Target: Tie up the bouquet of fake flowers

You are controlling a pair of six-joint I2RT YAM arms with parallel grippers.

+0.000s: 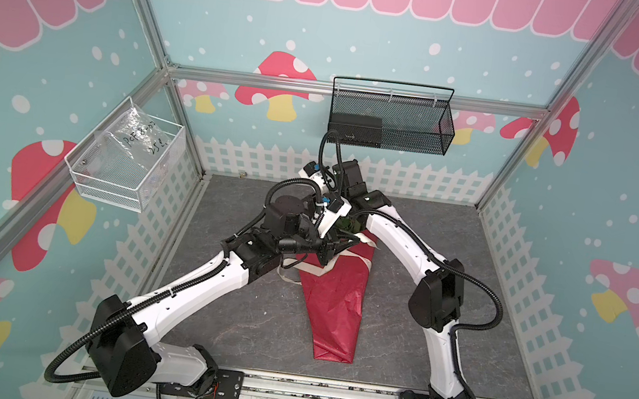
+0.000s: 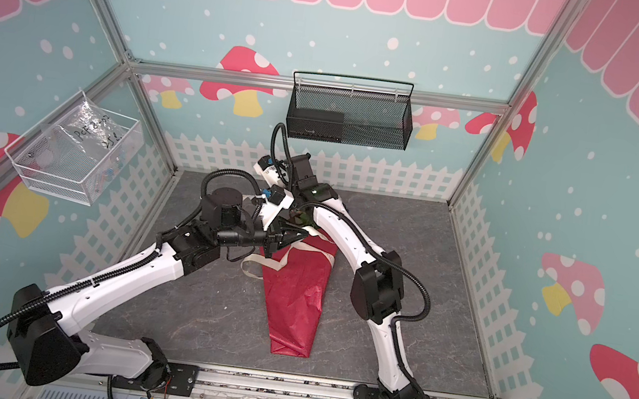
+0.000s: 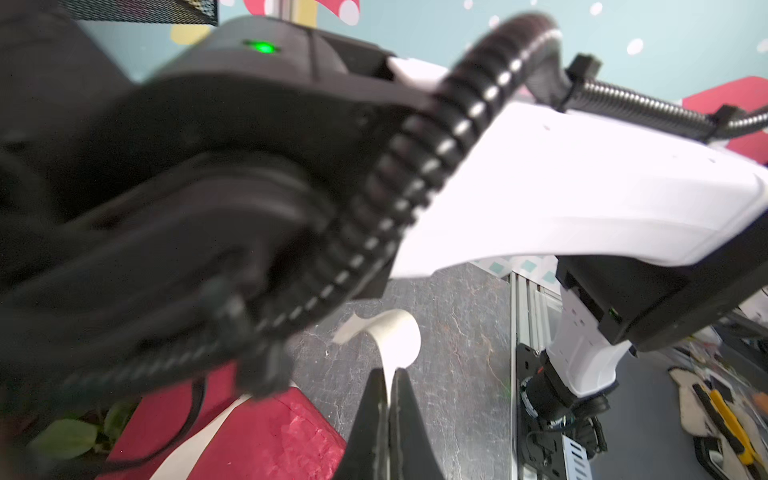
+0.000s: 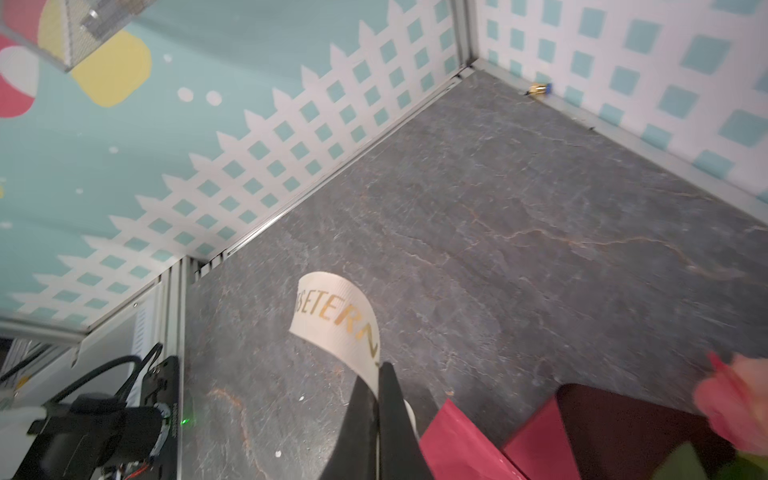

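The bouquet of fake flowers (image 1: 337, 303) should cinch best if the ribbon (image 4: 332, 316) ends, one clamped in the left pincer (image 3: 390, 376) and one in the right pincer (image 4: 377, 374), pull apart evenly.

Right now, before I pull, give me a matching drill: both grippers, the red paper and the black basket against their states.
1 left gripper
2 right gripper
3 red wrapping paper
4 black mesh basket

a shut on ribbon, gold letters showing
b hangs on the back wall
c shut on ribbon, plain face showing
d lies on the table

Pairs: 1-c, 2-a, 3-d, 4-b
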